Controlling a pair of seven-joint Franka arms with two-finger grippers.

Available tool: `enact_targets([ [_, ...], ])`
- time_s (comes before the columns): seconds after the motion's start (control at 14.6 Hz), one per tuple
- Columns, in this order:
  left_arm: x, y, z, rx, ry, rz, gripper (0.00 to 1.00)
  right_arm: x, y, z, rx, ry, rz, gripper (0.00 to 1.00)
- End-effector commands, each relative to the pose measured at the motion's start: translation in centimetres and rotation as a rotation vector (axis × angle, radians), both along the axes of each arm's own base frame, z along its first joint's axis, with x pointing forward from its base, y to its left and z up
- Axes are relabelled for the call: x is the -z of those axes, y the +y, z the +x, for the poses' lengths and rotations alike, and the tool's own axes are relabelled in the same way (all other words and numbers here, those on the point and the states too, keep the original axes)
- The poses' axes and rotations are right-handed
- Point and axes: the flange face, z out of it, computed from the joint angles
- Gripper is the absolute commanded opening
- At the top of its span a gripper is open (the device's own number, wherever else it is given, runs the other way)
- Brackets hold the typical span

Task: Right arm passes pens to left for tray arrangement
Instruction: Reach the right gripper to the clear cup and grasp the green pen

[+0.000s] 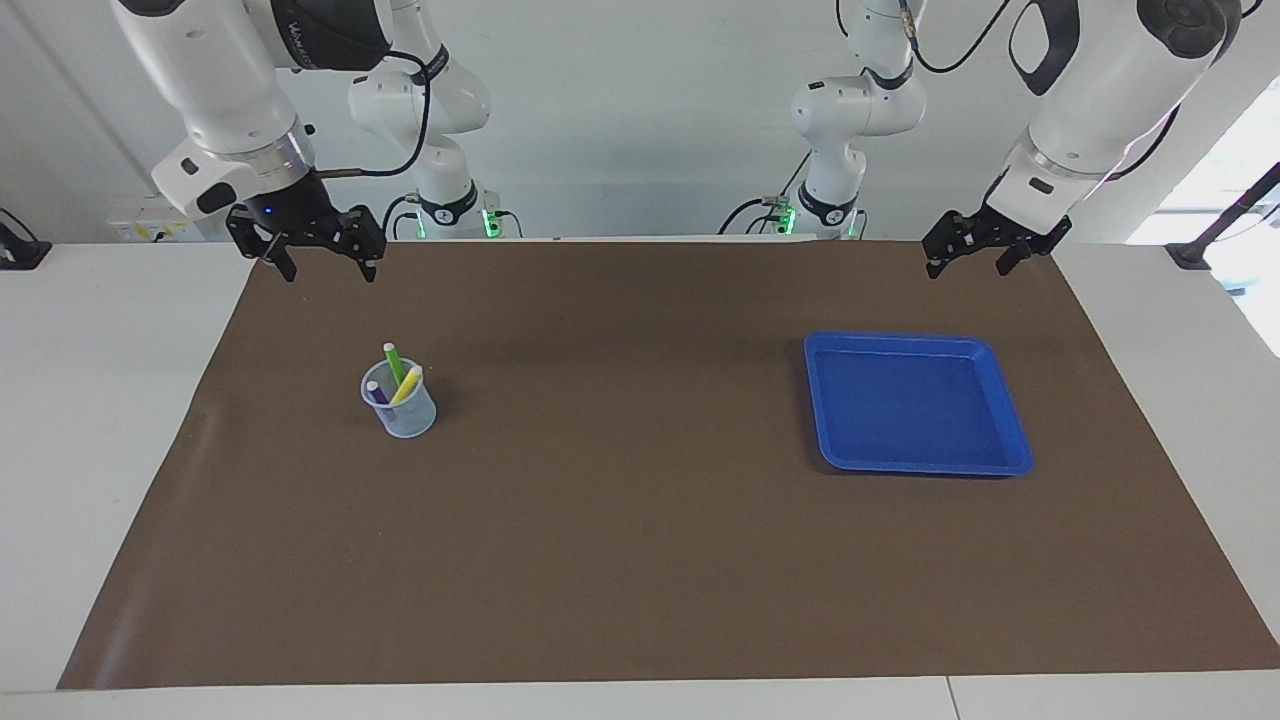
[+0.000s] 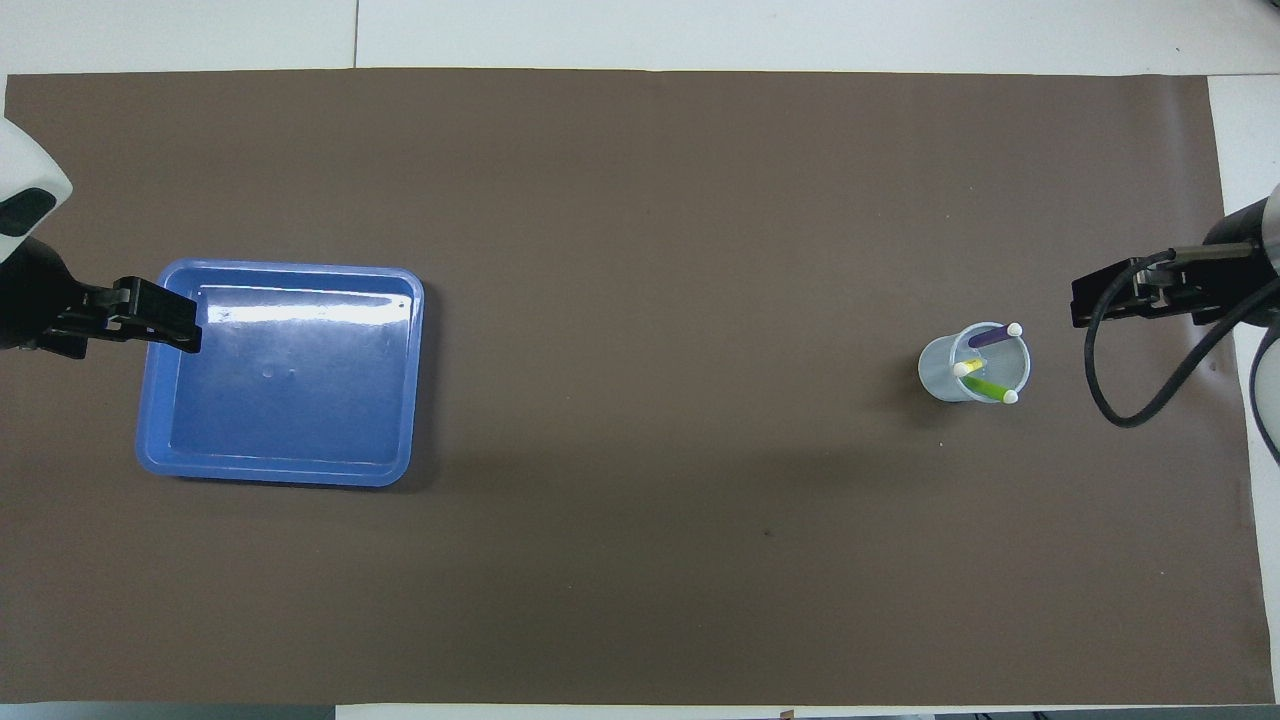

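Three pens stand in a small translucent cup (image 1: 405,418) (image 2: 938,370) toward the right arm's end of the mat: a green pen (image 1: 394,362) (image 2: 990,388), a yellow pen (image 1: 407,385) (image 2: 970,367) and a purple pen (image 1: 377,393) (image 2: 990,338). The blue tray (image 1: 915,400) (image 2: 290,375) lies empty toward the left arm's end. My right gripper (image 1: 328,264) (image 2: 1092,303) hangs open and empty, raised over the mat beside the cup. High over the tray's edge, my left gripper (image 1: 967,266) (image 2: 150,318) is open and empty too. Both arms wait.
A brown mat (image 1: 640,560) (image 2: 640,200) covers most of the white table (image 1: 100,400). The white bases of my two arms, with green lights (image 1: 450,200), stand at the robots' end of the table. A black cable (image 2: 1130,400) loops down from the right wrist.
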Motion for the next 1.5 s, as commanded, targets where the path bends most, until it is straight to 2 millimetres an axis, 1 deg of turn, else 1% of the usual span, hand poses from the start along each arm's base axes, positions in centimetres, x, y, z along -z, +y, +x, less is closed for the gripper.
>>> enact_targets([
  [0.0, -0.3, 0.3, -0.4, 0.000, -0.013, 0.017, 1.00, -0.1, 0.0, -0.4, 0.019, -0.003, -0.004, 1.00],
  [0.48, -0.3, 0.3, -0.4, 0.000, -0.013, 0.017, 1.00, -0.1, -0.1, -0.5, 0.008, 0.007, -0.003, 1.00],
  [0.61, -0.3, 0.3, -0.4, 0.000, -0.013, 0.017, 1.00, 0.5, -0.2, -0.9, 0.017, 0.011, -0.004, 1.00],
  [0.75, -0.3, 0.2, -0.4, 0.002, -0.013, 0.017, 1.00, 2.2, -0.2, -1.4, 0.016, -0.010, -0.002, 1.00],
  [1.09, -0.3, 0.3, -0.4, 0.000, -0.013, 0.017, 1.00, 8.8, -0.6, -3.9, 0.018, -0.068, 0.009, 1.00],
  [1.43, -0.3, 0.2, -0.4, 0.000, -0.013, 0.015, 1.00, 14.1, -0.7, -4.7, 0.009, -0.074, 0.012, 1.00],
])
